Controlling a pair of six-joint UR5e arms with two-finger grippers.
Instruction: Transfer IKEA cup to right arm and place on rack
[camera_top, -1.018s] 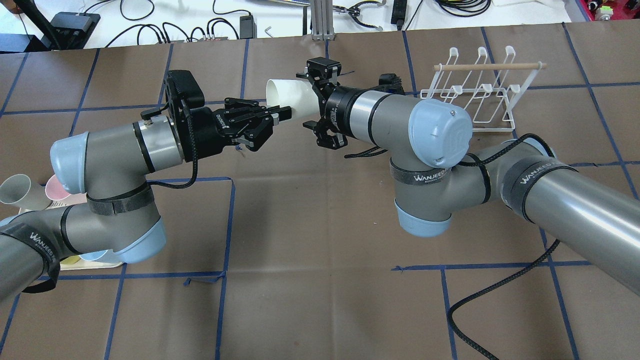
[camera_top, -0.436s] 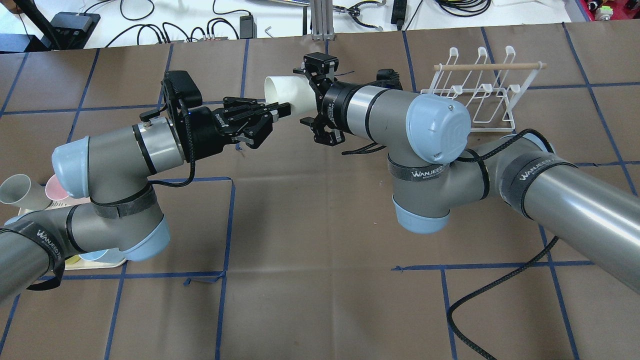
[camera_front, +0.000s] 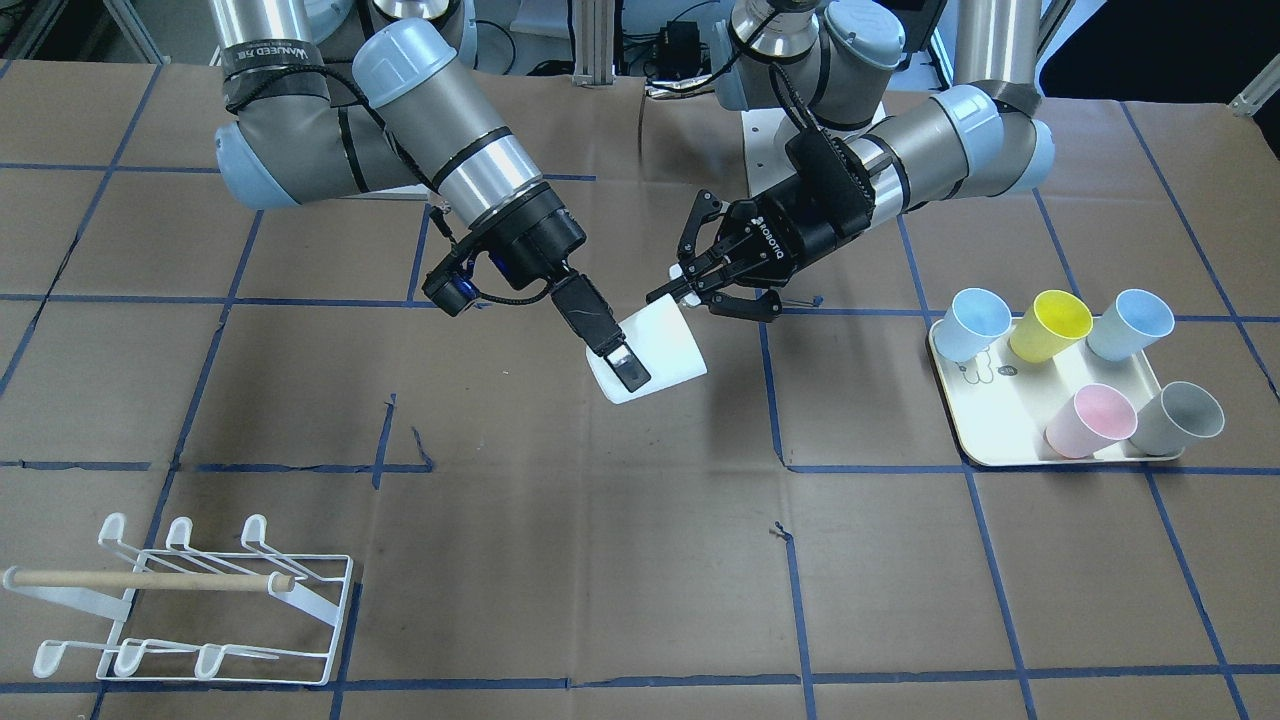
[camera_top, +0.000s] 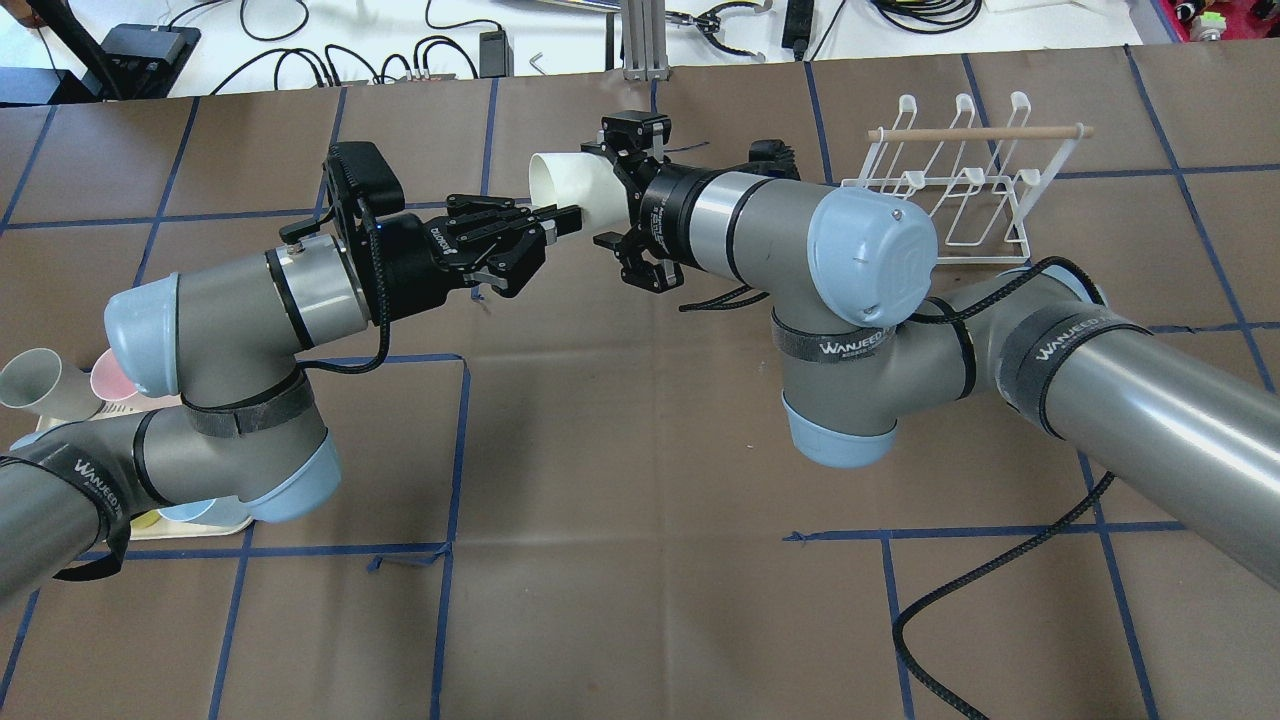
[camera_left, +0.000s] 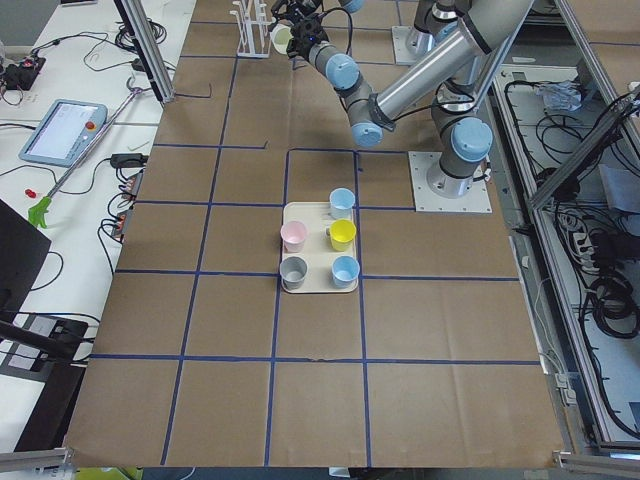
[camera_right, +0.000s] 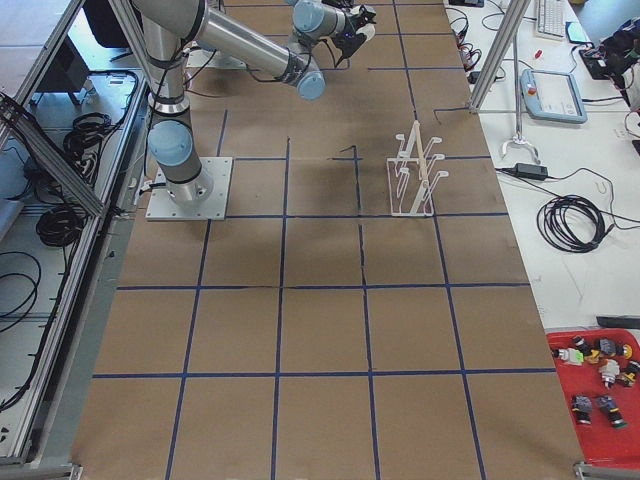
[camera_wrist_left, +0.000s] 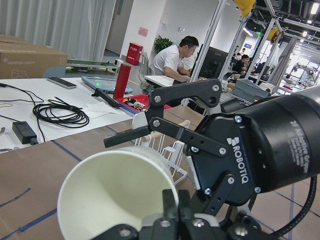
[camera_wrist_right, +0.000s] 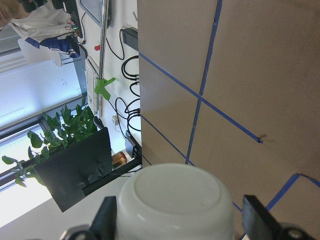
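A white IKEA cup (camera_front: 662, 345) hangs on its side in the air over the table's middle, and also shows in the overhead view (camera_top: 572, 185). My left gripper (camera_top: 563, 220) is shut on the cup's rim, seen close in the left wrist view (camera_wrist_left: 172, 212). My right gripper (camera_top: 607, 195) is open and straddles the cup's base end. Its fingers (camera_wrist_right: 256, 215) stand on either side of the cup bottom (camera_wrist_right: 175, 197), with a small gap on one side. The white wire rack (camera_top: 960, 190) with a wooden dowel stands on the table beyond the right arm.
A cream tray (camera_front: 1000, 445) with several coloured cups sits on my left side, below the left arm. The rack (camera_front: 200, 610) stands at the far edge on my right side. Cables lie along the bench past the table's far edge.
The right gripper has slid a little further over the cup's base towards the left gripper. The left gripper and the cup have hardly moved.
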